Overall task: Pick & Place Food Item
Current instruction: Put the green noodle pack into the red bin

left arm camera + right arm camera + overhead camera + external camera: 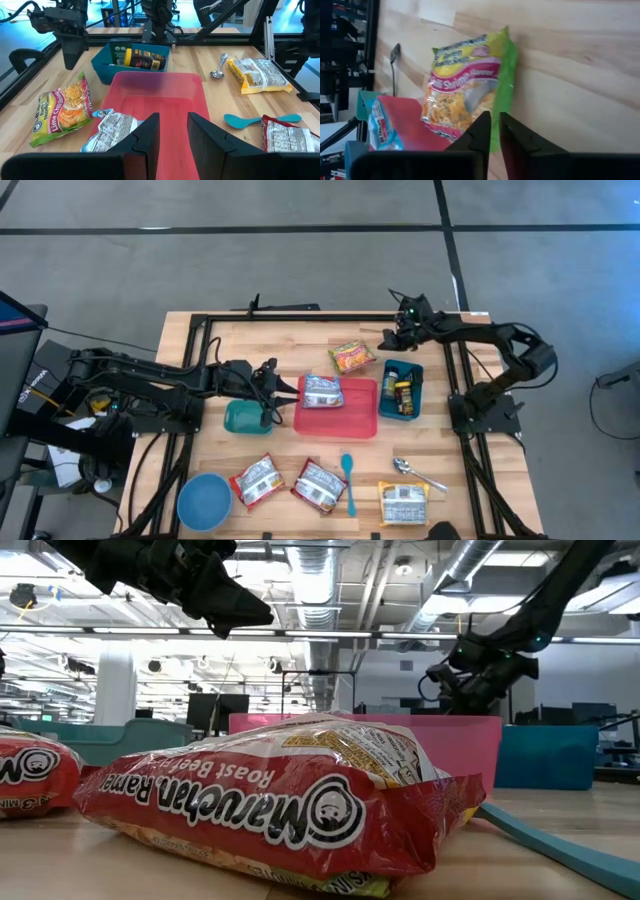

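Pale wooden planks make up the surface (pixel 300 350), framed by dark rails, with grey floor around it. Near the middle sits a red tray (pixel 350 418) holding a silver-and-blue ramen packet (pixel 322 391) at its left end. Just beyond the tray's far edge lies a green-and-yellow lime shrimp ramen packet (pixel 352 357), flat on the wood. To the tray's right, touching or nearly so, a blue bin (pixel 401 389) holds a few small containers. The left gripper (pixel 270 386) hovers at the tray's left side, above a teal container (pixel 243 418), its fingers (pixel 145 135) spread apart and empty, pointing across the tray. The right gripper (pixel 392 335) hangs over the far part of the surface between the lime packet and the blue bin's far end; its fingers (pixel 481 131) are nearly together with only a narrow gap, holding nothing, aimed at the green packet. Along the near edge lie two red ramen packets (pixel 257 480), a blue spoon (pixel 348 480), a metal spoon (pixel 412 470), a yellow-edged packet (pixel 404 502) and a blue bowl (pixel 204 501).
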Motion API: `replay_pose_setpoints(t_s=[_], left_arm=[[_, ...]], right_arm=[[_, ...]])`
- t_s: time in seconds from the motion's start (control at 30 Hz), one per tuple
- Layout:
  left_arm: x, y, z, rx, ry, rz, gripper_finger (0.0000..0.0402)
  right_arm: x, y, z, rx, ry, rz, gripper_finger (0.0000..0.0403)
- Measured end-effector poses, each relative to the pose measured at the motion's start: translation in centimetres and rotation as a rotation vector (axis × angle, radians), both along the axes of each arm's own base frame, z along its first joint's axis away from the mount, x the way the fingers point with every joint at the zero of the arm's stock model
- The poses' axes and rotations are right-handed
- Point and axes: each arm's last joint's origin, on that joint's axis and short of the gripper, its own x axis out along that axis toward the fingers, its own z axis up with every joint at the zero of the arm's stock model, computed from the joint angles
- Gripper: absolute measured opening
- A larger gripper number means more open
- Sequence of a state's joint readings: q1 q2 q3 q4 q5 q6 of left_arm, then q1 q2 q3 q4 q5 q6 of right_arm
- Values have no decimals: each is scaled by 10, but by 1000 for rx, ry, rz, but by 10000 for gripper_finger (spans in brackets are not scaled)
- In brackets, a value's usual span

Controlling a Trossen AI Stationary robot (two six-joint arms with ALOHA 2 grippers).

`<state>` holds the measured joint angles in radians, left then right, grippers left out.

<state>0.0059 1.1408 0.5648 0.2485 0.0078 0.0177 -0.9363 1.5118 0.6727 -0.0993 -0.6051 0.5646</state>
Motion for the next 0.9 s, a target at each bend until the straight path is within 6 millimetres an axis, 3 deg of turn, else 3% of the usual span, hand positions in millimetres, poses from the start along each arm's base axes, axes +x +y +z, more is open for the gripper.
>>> replay_pose_setpoints(t_s=[0.27, 0.43, 0.9], left_arm=[[0, 0, 0, 0, -3, 0, 92], [0, 0, 1, 0, -6, 0, 92], [0, 0, 1, 0, -7, 0, 92]], right_arm=[[-10, 8, -8, 67, 96, 48, 117], [-9, 8, -7, 21, 72, 106, 147], [-1, 8, -4, -9, 33, 109, 147]])
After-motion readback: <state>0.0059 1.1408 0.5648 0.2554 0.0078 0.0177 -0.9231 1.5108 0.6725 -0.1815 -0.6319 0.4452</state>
